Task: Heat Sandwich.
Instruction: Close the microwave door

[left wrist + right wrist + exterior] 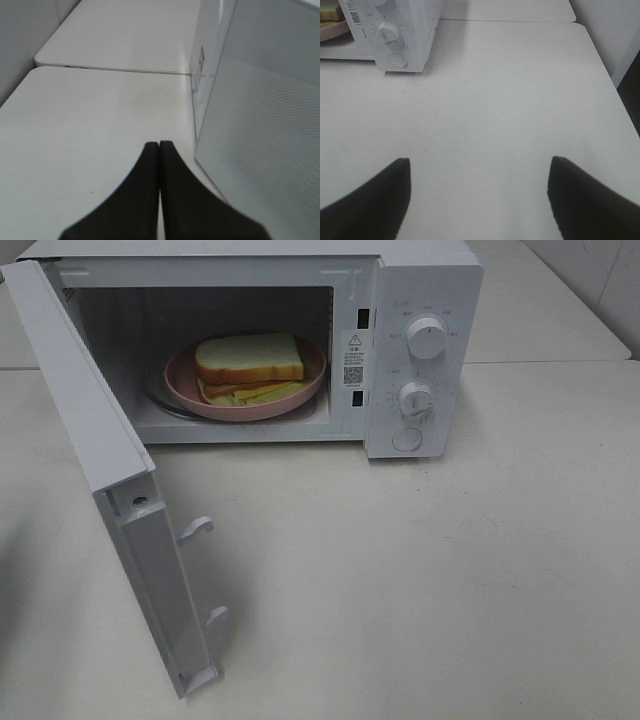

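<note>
Inside — sandwich [249,359] on plate [180,380], microwave [425,290] door [95,430] open.

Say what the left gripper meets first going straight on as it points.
Way looks free: the shut left gripper points along the white tabletop; the open white microwave door stands close beside, seemingly off-line.

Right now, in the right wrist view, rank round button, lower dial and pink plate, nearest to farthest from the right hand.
1. Round button, lowest on the microwave front.
2. Lower dial, just above it.
3. Pink plate, inside it.
</note>
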You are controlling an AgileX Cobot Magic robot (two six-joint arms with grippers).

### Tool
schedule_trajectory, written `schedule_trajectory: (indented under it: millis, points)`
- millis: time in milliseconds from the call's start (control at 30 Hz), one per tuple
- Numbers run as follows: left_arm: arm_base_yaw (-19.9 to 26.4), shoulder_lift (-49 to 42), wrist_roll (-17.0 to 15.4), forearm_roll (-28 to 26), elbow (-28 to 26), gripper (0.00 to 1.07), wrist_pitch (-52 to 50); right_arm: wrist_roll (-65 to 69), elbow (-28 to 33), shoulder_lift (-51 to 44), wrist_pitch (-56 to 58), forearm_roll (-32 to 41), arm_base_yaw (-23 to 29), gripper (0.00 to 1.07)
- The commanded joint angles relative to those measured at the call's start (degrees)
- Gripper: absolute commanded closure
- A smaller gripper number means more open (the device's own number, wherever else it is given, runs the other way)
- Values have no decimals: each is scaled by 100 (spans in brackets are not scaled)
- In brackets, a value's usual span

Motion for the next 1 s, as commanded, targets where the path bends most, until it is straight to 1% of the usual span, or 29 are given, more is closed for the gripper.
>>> schedule_trajectory:
  millis: [33, 67, 100, 133, 167, 267, 367, 400, 433, 467, 500, 533, 567, 600, 633, 700, 733, 767, 800, 833, 867, 933, 967, 1000]
  points:
    - [-23, 315, -722, 1157, 6, 107, -785, -6, -6, -166, -34, -6, -40, 34]
    - [-23, 424, -848, 1484, 6, 107, -1037, -6, -6, -166, -34, -6, -40, 34]
    - [-23, 636, -997, 1971, 6, 107, -1507, -6, -6, -166, -34, -6, -40, 34]
    - [-23, 636, -997, 1971, 6, 107, -1507, -6, -6, -166, -34, -6, -40, 34]
    - [-23, 768, -1031, 2172, 6, 107, -1759, -6, -6, -166, -34, -6, -40, 34]
    - [-29, 1278, -1169, 2544, 6, 107, -2458, -6, -6, -166, -34, -6, -40, 34]
    - [-149, 1467, -1140, 2475, -6, 107, -2607, -6, -6, -166, -34, -6, -40, 34]
    - [-258, 1553, -1123, 2429, -34, 107, -2618, 6, -6, -166, -34, -11, -40, 34]
    - [-481, 1667, -1100, 2395, -103, 107, -2590, 11, -6, -166, -34, -17, -40, 34]
    - [-481, 1667, -1100, 2395, -103, 107, -2590, 11, -6, -166, -34, -17, -40, 34]
    - [-613, 1725, -1071, 2361, -126, 107, -2590, 11, -6, -166, -34, -17, -40, 34]
    - [-722, 1782, -1014, 2309, -155, 107, -2590, 11, -6, -166, -34, -17, -40, 34]
    - [-1003, 1868, -837, 2143, -166, 107, -2578, 11, -6, -166, -34, -17, -40, 34]
    - [-1146, 1902, -728, 1994, -166, 107, -2584, 11, -6, -166, -34, -17, -40, 34]
    - [-1146, 1902, -728, 1994, -166, 107, -2584, 11, -6, -166, -34, -17, -40, 34]
    - [-1427, 1914, -521, 1696, -166, 107, -2578, 6, -6, -166, -34, -17, -40, 34]
    - [-1690, 1914, -275, 1329, -166, 107, -2584, 6, -6, -166, -34, -17, -40, 34]
    - [-1839, 1914, -155, 1112, -166, 107, -2590, 6, -6, -166, -34, -17, -40, 34]
    - [-1839, 1914, -155, 1112, -166, 107, -2590, 6, -6, -166, -34, -17, -40, 34]
    - [-1977, 1914, -40, 888, -166, 107, -2590, 6, -6, -166, -34, -17, -40, 34]
    - [-2206, 1914, 109, 435, -166, 107, -2590, 6, -6, -166, -34, -17, -40, 34]
    - [-2447, 1914, 218, 29, -166, 107, -2590, 6, -6, -166, -34, -17, -40, 34]
    - [-2447, 1914, 218, 29, -166, 107, -2590, 6, -6, -166, -34, -17, -40, 34]
    - [-2555, 1914, 264, -189, -166, 107, -2590, 6, -6, -166, -34, -17, -40, 34]
